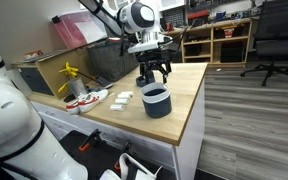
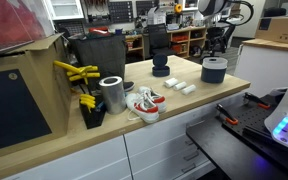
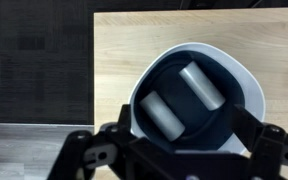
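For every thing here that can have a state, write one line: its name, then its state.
gripper: open, above the cup, holding nothing
cup: upright, uncovered, on the counter
two cylinders: lying inside the cup
metal can: upright
sneakers: resting on the counter
white blocks: lying flat on the counter

Your gripper [image 1: 154, 75] is black. You see a dark blue-grey cup [image 3: 210, 126] with a white rim, grey cylinders [image 3: 199, 85], a pale wood-grain counter [image 3: 114, 50], red-and-white shoes [image 2: 144, 103] and yellow clamps [image 2: 76, 72].
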Controlling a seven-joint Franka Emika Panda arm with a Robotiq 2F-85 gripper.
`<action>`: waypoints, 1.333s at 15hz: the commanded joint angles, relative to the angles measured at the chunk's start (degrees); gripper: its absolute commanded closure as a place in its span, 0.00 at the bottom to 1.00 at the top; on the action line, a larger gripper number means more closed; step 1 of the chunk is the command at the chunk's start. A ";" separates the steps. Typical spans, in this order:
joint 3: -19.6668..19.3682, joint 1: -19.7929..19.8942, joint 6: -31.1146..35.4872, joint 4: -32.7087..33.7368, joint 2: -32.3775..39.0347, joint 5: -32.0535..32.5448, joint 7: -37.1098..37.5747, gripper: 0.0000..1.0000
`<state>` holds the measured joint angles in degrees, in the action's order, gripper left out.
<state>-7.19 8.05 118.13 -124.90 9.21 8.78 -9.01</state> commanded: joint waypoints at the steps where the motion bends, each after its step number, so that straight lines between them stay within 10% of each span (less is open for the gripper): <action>1: -0.05 0.87 4.28 -0.25 1.67 -0.35 -4.05 0.00; 10: 0.87 1.85 12.96 -3.66 1.93 -4.28 -10.64 0.00; 20: -0.09 2.39 2.67 -6.00 -5.11 -5.27 -15.20 0.00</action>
<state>-7.07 9.92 123.96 -128.88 8.56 4.35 -21.99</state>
